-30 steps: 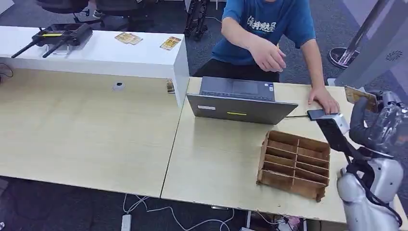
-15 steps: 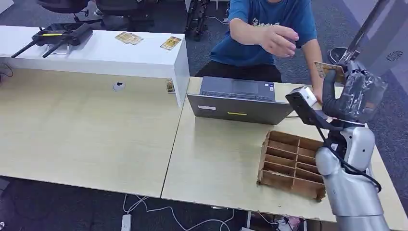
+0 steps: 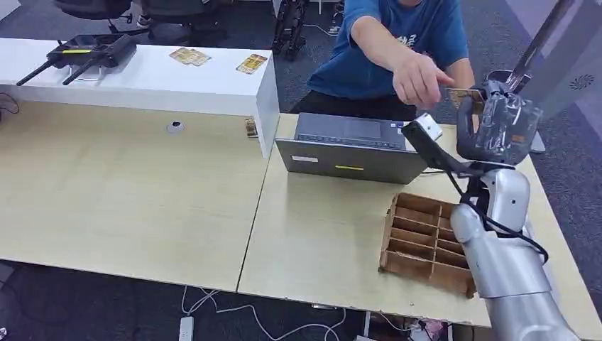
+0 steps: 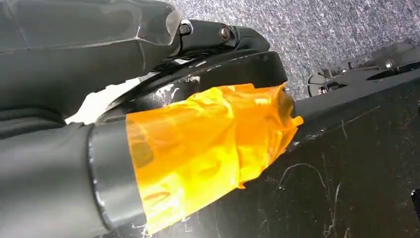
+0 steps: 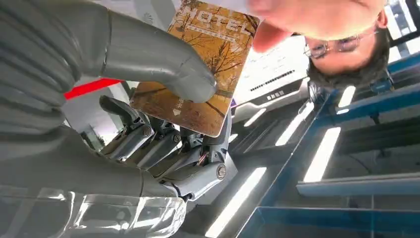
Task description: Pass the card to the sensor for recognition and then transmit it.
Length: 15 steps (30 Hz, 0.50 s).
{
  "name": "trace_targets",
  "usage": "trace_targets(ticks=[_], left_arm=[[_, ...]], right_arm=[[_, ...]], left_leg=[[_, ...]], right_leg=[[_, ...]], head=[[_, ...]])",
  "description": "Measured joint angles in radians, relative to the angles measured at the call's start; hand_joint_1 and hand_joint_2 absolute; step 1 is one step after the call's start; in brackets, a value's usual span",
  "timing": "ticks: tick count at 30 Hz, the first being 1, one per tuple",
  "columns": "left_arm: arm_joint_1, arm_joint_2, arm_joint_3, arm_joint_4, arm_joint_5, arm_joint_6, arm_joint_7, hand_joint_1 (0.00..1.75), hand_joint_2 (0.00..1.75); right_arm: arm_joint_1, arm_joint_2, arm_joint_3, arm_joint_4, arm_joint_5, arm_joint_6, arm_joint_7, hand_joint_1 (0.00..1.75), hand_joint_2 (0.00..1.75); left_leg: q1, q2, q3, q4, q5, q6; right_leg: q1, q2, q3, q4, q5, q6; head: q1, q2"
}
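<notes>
Head view, near to far. R arm rises from the lower right corner, silver, over the near edge of the light wood table (image 3: 319, 241). Just beside the forearm sits a wooden divider box (image 3: 426, 241) w/ open slots, flat on the tabletop. Above it the right hand (image 3: 497, 128) is raised off the table, thumb and fingers pinching the card (image 3: 465, 96) at one end; the card sticks out sideways toward the person's hand. A person's hand (image 3: 419, 78) reaches in from the far side, fingertips at the card's free edge, touching or nearly so; can't tell which. Person wears a blue shirt (image 3: 397, 35), seated behind the table.

Mid-table: grey laptop (image 3: 351, 149), lid open toward the person, its back facing the robot. White block at the wrist (image 3: 428, 128) hangs just off the laptop's right corner.

Farther left: white counter (image 3: 142, 78) w/ a black device w/ antennas (image 3: 85, 53) and two small stacks of cards (image 3: 220, 60) on top.

R wrist view: thumb (image 5: 163, 64) presses on the card's printed face (image 5: 203, 69), darker fingers behind it; card reads "HOTEL". Person's fingertip (image 5: 267, 34) sits at the far edge.

L wrist view: left hand (image 4: 148, 148), dark w/ orange tape wrap, against dark body parts and grey carpet; finger state can't tell.
</notes>
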<state>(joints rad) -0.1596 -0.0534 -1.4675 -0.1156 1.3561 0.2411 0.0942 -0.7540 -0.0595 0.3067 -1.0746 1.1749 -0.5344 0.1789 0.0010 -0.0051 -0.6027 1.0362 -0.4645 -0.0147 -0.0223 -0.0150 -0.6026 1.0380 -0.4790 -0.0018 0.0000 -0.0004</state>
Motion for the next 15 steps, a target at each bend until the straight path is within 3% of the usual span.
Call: trace_targets(ticks=[15], left_arm=[[-0.002,0.0,0.0,0.0,-0.004,-0.002,0.009,0.0,0.0]], right_arm=[[-0.068,0.038,0.023,0.118,0.025,0.017,0.021,1.75,1.75]], left_leg=[[0.0,0.0,0.0,0.0,0.0,0.0]], right_leg=[[0.0,0.0,0.0,0.0,0.0,0.0]], head=[[0.0,0.0]])
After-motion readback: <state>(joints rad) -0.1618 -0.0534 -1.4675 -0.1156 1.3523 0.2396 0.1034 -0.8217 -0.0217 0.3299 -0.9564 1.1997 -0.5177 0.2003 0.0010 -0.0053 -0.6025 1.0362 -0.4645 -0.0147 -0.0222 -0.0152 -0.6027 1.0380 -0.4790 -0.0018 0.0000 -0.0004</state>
